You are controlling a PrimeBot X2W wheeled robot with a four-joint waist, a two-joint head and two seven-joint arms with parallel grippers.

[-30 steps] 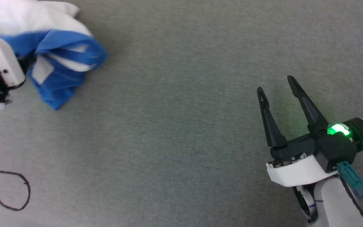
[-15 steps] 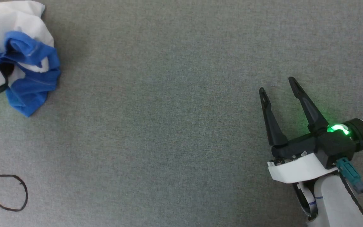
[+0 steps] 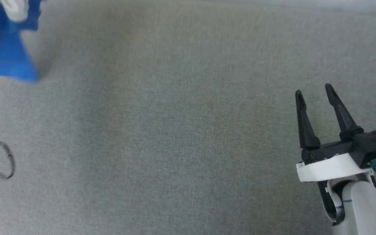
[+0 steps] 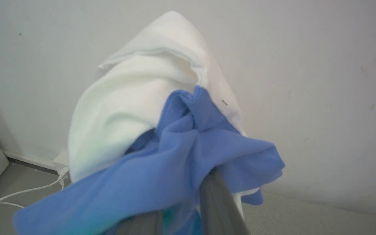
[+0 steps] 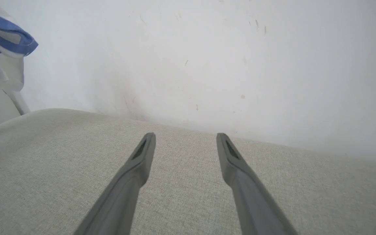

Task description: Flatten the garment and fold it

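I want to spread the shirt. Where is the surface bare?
The grey woven surface is bare across the middle, between the bunched blue-and-white T-shirt upper left, the thin dark cable loop left, and the right pincer lower right. Crowded only at the left edge.

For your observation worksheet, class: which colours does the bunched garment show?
White and royal blue; the garment shows best in the left wrist view.

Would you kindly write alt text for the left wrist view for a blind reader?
A bunched white-and-blue garment is clamped in the left gripper, whose fingers rise from the bottom edge; a pale wall stands behind.
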